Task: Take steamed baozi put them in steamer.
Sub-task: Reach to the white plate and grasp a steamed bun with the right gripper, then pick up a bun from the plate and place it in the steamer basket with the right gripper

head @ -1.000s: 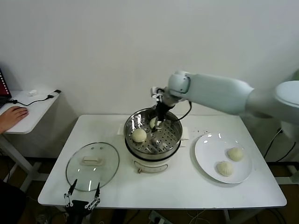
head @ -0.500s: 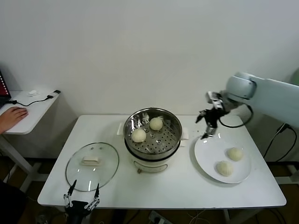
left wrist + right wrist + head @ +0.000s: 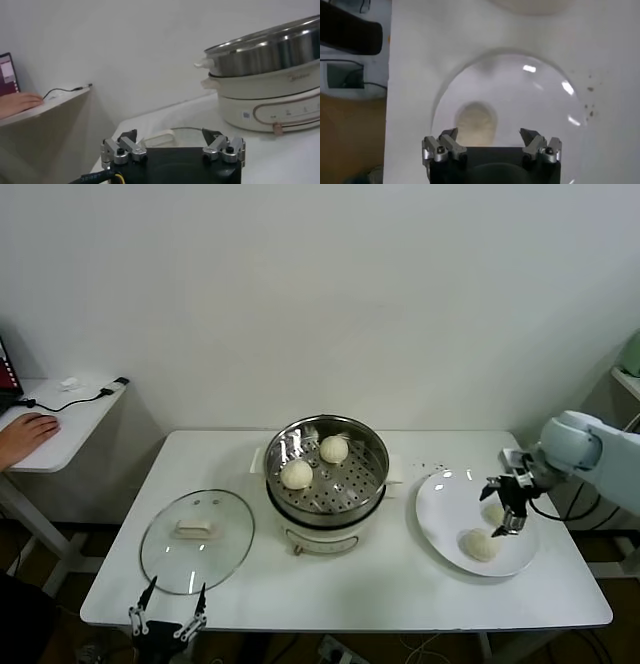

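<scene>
Head view: steel steamer (image 3: pixel 327 484) on its white cooker base at table centre, two steamed baozi inside, one at 9 o'clock (image 3: pixel 297 474) of the perforated floor, the other toward 12 o'clock (image 3: pixel 334 449). At 3 o'clock from the steamer, a white plate (image 3: pixel 440 519) carrying two more buns: one near its 3 o'clock edge (image 3: pixel 493 512), partly hidden behind the tool, one at 5 o'clock (image 3: pixel 480 545). Right gripper (image 3: pixel 508 509) poised over the plate, fingers spread wide, pinching nothing; far bun just beneath and behind the fingertips, near bun just beside them toward 7 o'clock. Whether a fingertip touches either bun: cannot tell.

Right wrist view: same gripper (image 3: pixel 489 143) pointing straight down at the plate (image 3: pixel 550 125), one bun (image 3: pixel 476 123) lying just ahead of the spread fingers, nearer one fingertip than the other, not between them. Edge of another pale rounded thing at the frame border, too cropped to name.

Glass lid (image 3: pixel 197 539) with white handle flat on the table at 8 o'clock from the steamer. Left gripper (image 3: pixel 166 619) parked low at the table's near edge, just below the lid, fingers apart and empty; in its wrist view (image 3: pixel 173 145), steamer (image 3: pixel 270 52) well ahead and above.

Side desk at far left with a person's hand (image 3: pixel 27 434) resting on it.
</scene>
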`<state>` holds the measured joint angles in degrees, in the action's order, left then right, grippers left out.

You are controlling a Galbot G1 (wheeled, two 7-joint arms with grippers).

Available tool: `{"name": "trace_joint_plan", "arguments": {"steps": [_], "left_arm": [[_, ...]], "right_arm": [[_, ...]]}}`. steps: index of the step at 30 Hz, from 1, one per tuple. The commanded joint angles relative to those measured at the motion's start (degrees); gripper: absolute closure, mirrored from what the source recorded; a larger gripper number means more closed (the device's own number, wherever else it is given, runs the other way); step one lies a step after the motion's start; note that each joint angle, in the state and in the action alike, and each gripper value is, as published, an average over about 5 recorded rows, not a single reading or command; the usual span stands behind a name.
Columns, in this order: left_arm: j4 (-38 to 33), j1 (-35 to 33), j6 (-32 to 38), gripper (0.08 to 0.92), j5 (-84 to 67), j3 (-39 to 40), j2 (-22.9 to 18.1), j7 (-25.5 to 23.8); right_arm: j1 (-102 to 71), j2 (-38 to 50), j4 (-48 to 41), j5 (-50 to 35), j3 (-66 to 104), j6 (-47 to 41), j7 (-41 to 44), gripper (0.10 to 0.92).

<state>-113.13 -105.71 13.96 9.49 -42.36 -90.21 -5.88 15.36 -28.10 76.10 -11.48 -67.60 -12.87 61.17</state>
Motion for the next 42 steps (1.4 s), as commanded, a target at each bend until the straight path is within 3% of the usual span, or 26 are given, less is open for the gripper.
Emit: {"name": "trace_joint_plan", "arguments": {"steps": [1, 17, 28, 42], "left_arm": [[0.43, -0.1, 0.01, 0.177, 0.07, -0.29, -0.04, 0.02], [1.78, 0.06, 0.26, 0.177, 0.04, -0.8, -0.04, 0.16], [2.27, 0.2, 0.36, 0.177, 0.13, -0.77, -0.05, 0.18], [2.16, -0.16, 0.58, 0.177, 0.08, -0.83, -0.01, 0.24]], "right_arm": [[-12.48, -0.49, -3.73, 6.36, 8.21, 0.8, -0.59, 0.203], [-13.96, -6.93, -8.49, 7.27, 9.0, 0.8, -0.73, 0.208], [-13.77, -6.9, -9.45, 7.33, 9.78, 1.41, 1.07, 0.41], [-9.72, -5.65, -9.05, 6.65, 10.82, 4.99, 3.57, 0.475]]}}
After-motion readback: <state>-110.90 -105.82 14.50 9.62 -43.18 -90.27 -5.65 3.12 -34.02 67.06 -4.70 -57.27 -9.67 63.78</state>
